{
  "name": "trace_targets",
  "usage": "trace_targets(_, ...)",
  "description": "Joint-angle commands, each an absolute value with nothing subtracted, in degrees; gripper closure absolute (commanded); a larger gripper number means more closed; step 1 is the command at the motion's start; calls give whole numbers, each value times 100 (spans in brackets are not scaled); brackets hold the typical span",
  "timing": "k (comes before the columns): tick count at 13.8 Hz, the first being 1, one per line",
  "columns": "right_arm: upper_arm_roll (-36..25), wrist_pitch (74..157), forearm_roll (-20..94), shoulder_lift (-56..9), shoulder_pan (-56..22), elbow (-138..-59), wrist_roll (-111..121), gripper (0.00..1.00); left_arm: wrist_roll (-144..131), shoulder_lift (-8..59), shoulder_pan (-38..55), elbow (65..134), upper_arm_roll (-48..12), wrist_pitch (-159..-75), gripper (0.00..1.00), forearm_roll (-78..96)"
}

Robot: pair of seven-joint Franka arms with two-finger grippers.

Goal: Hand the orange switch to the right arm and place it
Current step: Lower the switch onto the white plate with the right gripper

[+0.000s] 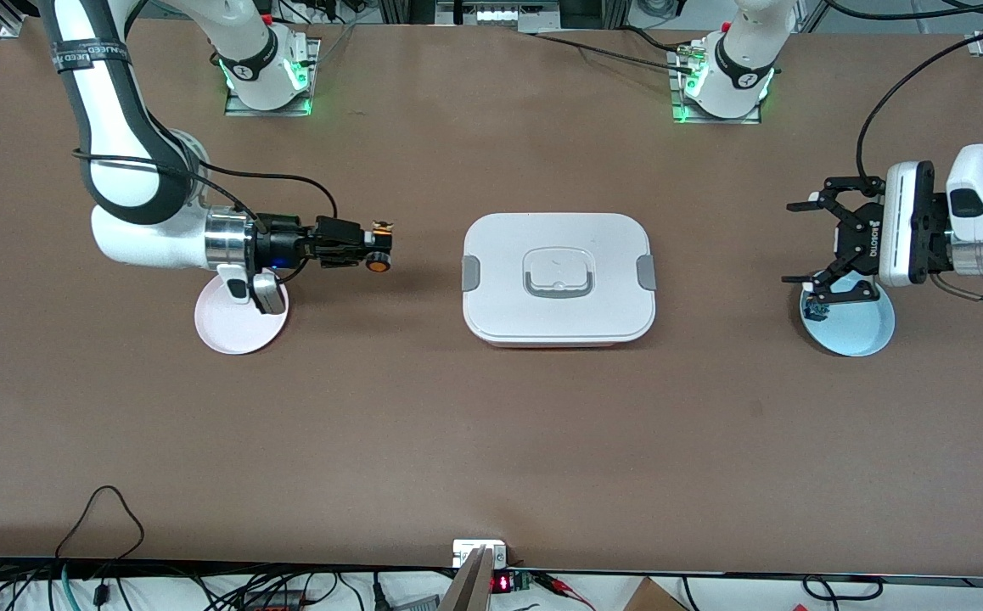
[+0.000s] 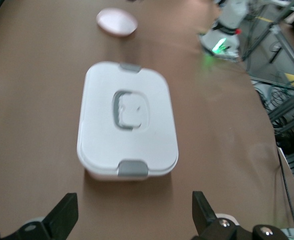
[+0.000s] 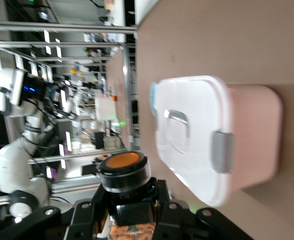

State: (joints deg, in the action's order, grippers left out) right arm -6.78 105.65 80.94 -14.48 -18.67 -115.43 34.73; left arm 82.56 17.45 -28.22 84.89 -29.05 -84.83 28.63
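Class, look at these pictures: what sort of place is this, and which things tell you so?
Probably a robotics lab: two robot arms bolted to one table, cables along its edge, and metal racks with equipment in the right wrist view.

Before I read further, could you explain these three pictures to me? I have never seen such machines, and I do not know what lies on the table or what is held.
Two white robot arms work at a brown table. One picture looks down from across the table; each of the other two comes from a camera on one arm's wrist.

In the middle lies a closed white box with grey clips. A pink plate lies toward the right arm's end, a blue plate toward the left arm's end, with a small dark part on it.

The right gripper, over the table between pink plate and box, holds the orange switch in shut fingers. The left gripper moves with open fingers above the blue plate.
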Motion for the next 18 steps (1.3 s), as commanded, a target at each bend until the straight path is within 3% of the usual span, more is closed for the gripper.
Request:
trace_targets(1, -659, 10477, 7298, -1310, -1679, -11654, 3577, 100, 7726, 1442, -1656, 8639, -1586, -9110, 0, 2725)
trace_targets(4, -834, 10477, 6034, -1292, -1652, -11611, 3760, 100, 7559, 1108, -1231, 9192, -1038, -10997, 0, 2742)
trace_targets(7, -896, 10511, 5074, -1283, -1600, -11610, 4358, 100, 7523, 897, -1161, 9377, -862, -11889, 0, 2707)
trace_targets(10, -914, 10704, 3556, -1283, -1591, -11584, 4797, 100, 7061, 485, -1134, 9711, -634, -11813, 0, 2646)
trace_targets(13, -914, 11125, 2070, -1301, -1635, -11593, 5333, 100, 5061, 334, -1143, 9616, -554, -11190, 0, 2104)
trace_targets(18, -914, 12012, 819, -1336, -1617, -11803, 6063, 100, 2792, -78, -793, 9458, -562, -10225, 0, 829)
